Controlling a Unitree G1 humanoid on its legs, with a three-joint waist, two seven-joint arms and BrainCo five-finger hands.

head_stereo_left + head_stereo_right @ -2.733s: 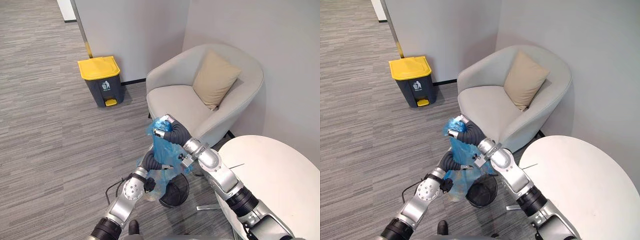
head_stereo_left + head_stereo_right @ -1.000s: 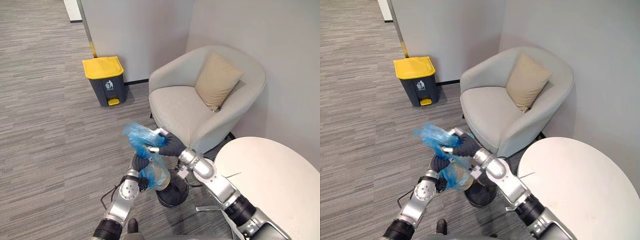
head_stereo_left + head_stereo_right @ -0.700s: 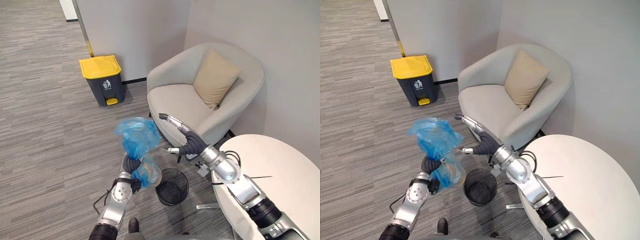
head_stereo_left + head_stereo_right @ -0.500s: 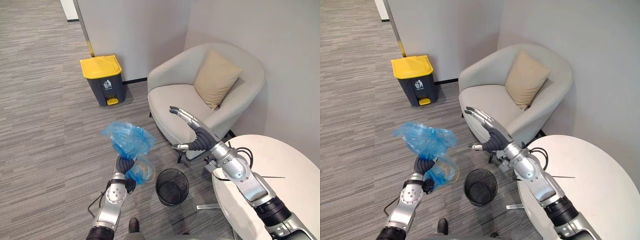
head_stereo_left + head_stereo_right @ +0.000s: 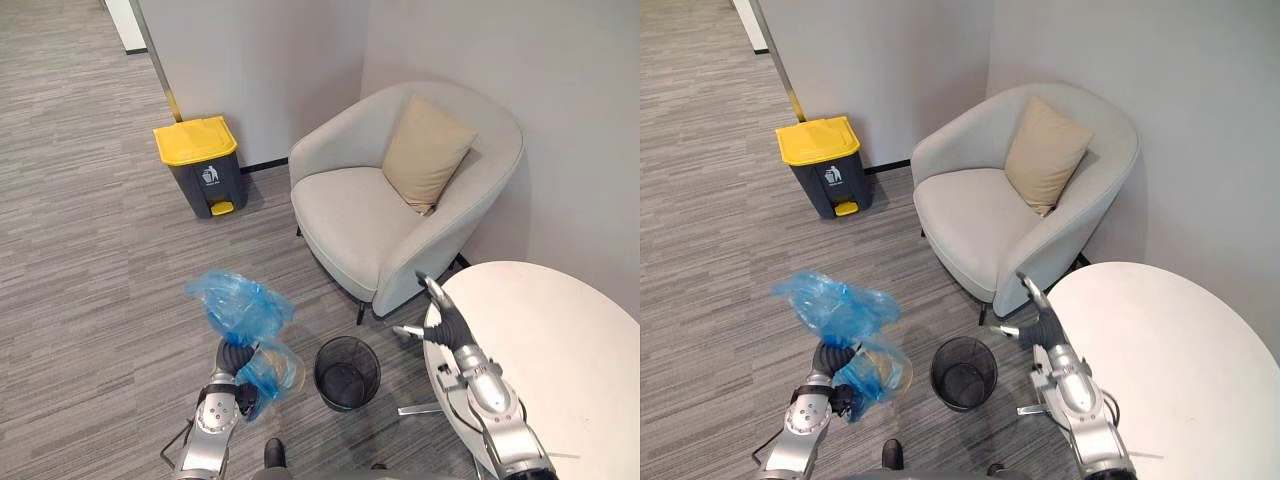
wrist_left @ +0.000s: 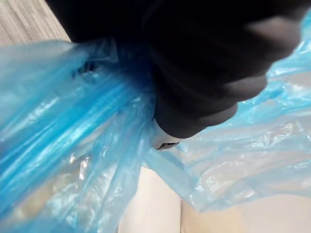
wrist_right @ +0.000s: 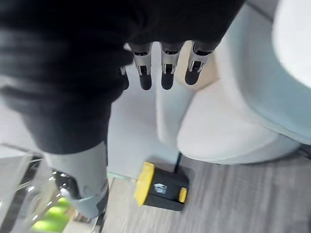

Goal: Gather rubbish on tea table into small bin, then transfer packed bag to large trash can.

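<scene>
The left hand (image 5: 231, 353) is clenched round the gathered neck of the blue bag (image 5: 240, 305), raised just to the left of the small bin (image 5: 346, 372). The bag's loose top flares out above the hand, and its filled lower part bulges below and toward the small bin, with pale rubbish showing through the plastic. In the left wrist view the blue plastic (image 6: 73, 145) wraps close round the hand's dark cover. The bag hangs clear of the carpet (image 5: 90, 260), outside the small bin and beside its rim.

The right hand (image 5: 443, 322) is released — its fingers (image 7: 165, 73) are straight, the thumb stands apart, and it holds nothing. It sits to the right of the small bin, at the near edge of the tea table (image 5: 560, 340), whose pale round top spreads away from the small bin on that side.

The small bin is a dark mesh basket standing upright on the carpet. Just beyond it is a light grey armchair (image 5: 360, 215) with a tan cushion (image 5: 425, 150) leaning upright against its back. Well beyond the small bin and to its left, the large trash can (image 5: 203, 165) — dark grey, with its yellow lid shut — stands against the wall.
</scene>
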